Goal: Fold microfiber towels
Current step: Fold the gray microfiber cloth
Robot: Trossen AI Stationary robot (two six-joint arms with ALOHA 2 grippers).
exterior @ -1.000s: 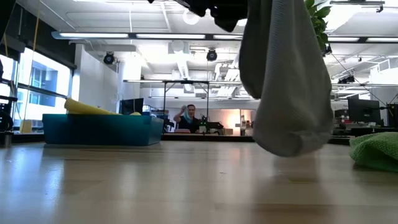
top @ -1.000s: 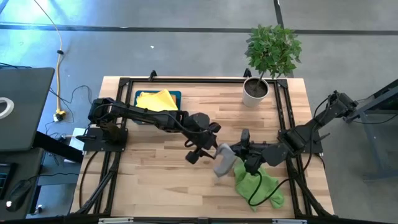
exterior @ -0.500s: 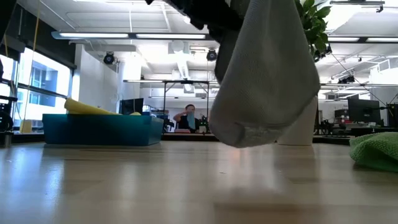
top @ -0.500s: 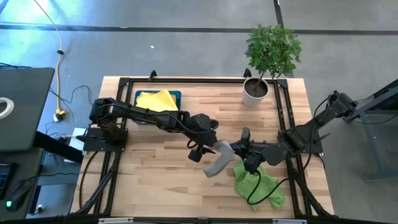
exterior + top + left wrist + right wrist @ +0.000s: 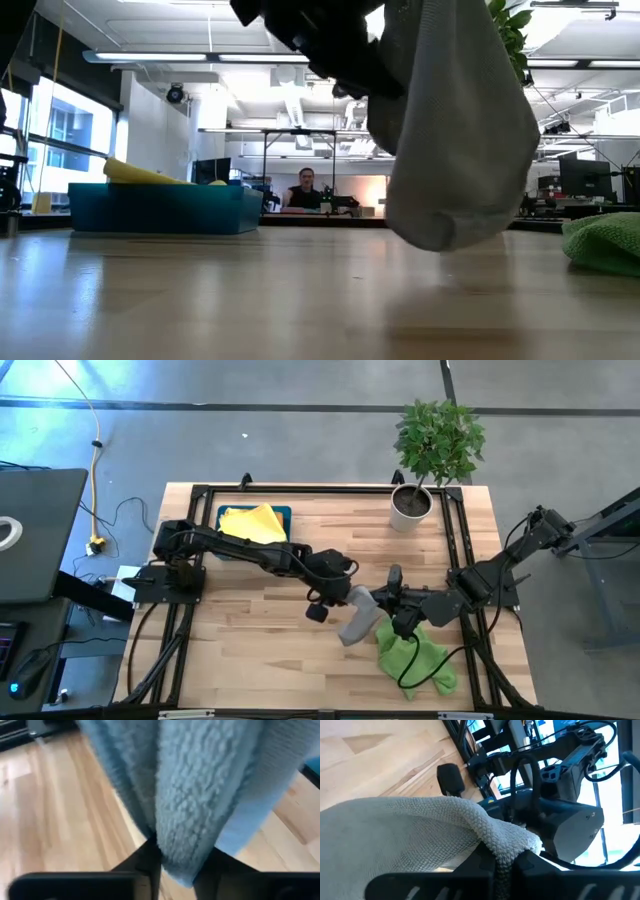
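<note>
Legible text, labels, brands, numbers, signs: none found in any view. No readable marking can be made out on the table, arms, cloths, tray, plant pot or background room.

**Even daylight above, blur close to the lenses**

The table (image 5: 250,650) is evenly lit from overhead; only faint shadows are cast. In the low view, ceiling strip lights (image 5: 180,57) and a window (image 5: 60,130) glare. The grey towel (image 5: 200,795) is rendered soft and blurred.
</note>
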